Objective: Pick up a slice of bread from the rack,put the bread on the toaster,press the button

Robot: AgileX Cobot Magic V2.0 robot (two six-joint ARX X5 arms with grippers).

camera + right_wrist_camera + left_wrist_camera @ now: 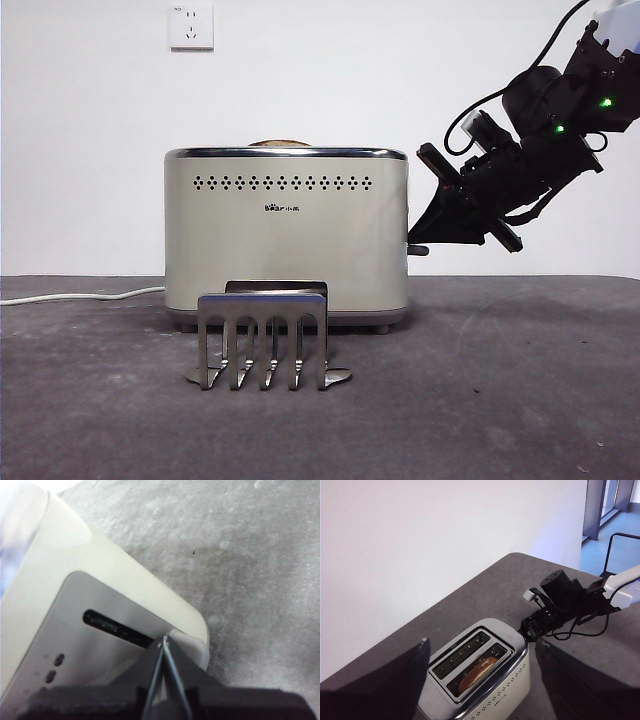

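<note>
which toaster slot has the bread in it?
The slot nearer the vent-hole side of the toaster: the slice of bread sits sunk in it. The other slot, toward the wall, is empty.

All views share toaster point(287, 237).

The right tool point(164, 645) has its two black jaws pressed together into a point, the tip resting on the lever point(187, 642) at the end panel of the toaster point(100, 580). Just beyond the tip runs the dark lever slot point(115, 628). Beside the jaws sit small oval buttons point(55, 667). The grey counter point(240, 555) spreads past the toaster's rounded corner.
</note>
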